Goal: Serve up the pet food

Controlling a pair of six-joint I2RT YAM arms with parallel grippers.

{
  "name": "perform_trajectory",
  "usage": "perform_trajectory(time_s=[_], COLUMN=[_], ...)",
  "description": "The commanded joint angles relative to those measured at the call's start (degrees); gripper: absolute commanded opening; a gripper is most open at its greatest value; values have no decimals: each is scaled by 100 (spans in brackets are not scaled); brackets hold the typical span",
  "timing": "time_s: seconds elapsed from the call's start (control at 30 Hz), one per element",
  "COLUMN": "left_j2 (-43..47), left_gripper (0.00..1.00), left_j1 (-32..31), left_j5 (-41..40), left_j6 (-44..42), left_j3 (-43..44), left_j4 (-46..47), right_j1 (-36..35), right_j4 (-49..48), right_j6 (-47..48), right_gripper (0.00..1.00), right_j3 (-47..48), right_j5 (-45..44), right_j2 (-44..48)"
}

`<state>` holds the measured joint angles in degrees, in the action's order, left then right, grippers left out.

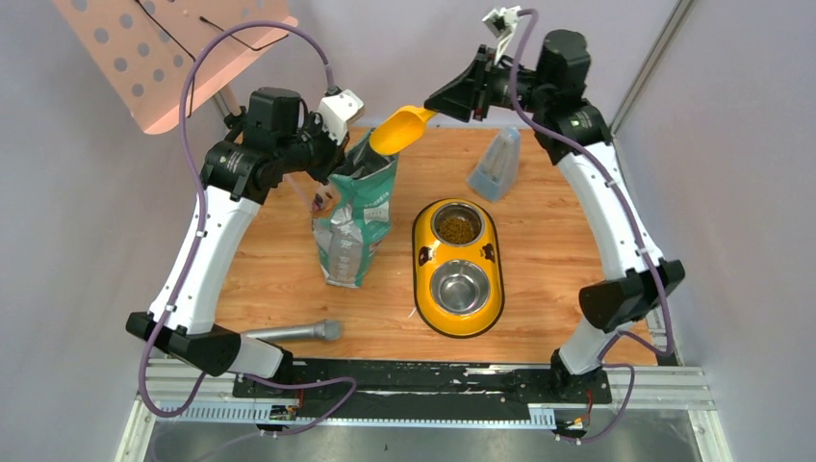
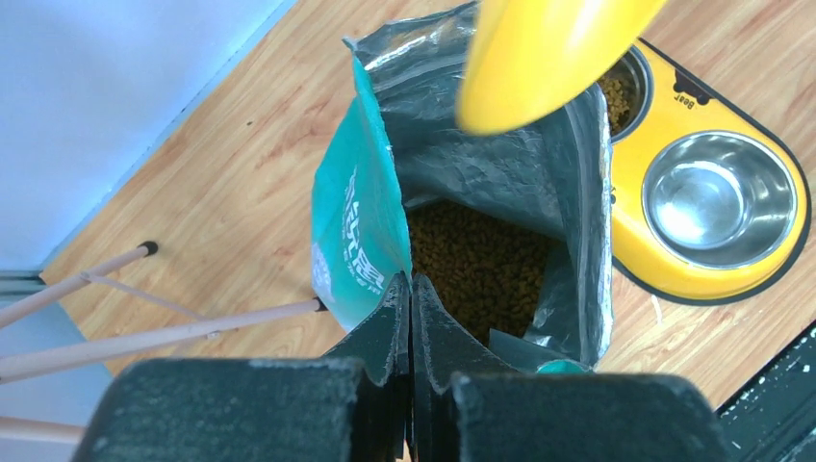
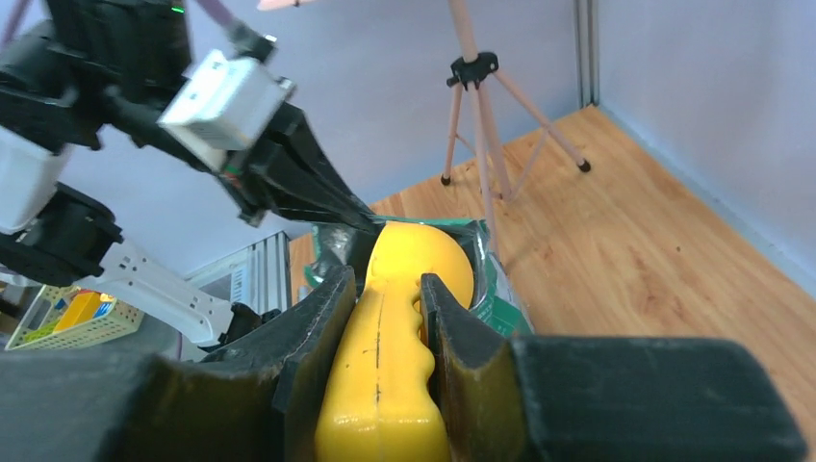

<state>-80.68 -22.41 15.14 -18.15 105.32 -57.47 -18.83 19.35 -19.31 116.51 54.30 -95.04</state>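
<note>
The green-and-silver food bag (image 1: 354, 226) stands open left of centre. Brown pet food (image 2: 481, 269) fills its inside, and more pet food (image 1: 458, 228) lies in the far bowl of the yellow double-bowl feeder (image 1: 420, 279). My left gripper (image 2: 412, 284) is shut on the bag's left rim and holds the mouth open. My right gripper (image 3: 389, 289) is shut on the handle of the yellow scoop (image 1: 402, 130), whose cup hangs just above the bag's mouth (image 2: 539, 58). The scoop is empty.
The near feeder bowl (image 1: 459, 287) is bare steel. A clear lidded container (image 1: 495, 166) stands at the back right. A grey cylinder (image 1: 293, 331) lies at the front left. A tripod (image 3: 486, 115) stands by the back wall, and a pink perforated board (image 1: 164, 48) hangs over the back left.
</note>
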Motion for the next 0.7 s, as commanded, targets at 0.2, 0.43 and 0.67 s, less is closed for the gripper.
perform_trajectory(time_s=[0.2, 0.43, 0.67], left_j2=[531, 634, 631], left_gripper=[0, 0, 0], left_j1=[-18, -18, -23], left_j5=[524, 894, 827], left_j6=[95, 415, 713], left_j3=[191, 182, -174], left_j4=[867, 1051, 1111], right_j1=[-554, -1246, -1694], right_j4=[1472, 2789, 2679], right_j6=[2052, 3390, 3639], right_gripper=[0, 0, 0], right_j3=[1273, 1677, 1408], right_j5=[-211, -506, -1137], right_j2=[-1273, -1757, -2071])
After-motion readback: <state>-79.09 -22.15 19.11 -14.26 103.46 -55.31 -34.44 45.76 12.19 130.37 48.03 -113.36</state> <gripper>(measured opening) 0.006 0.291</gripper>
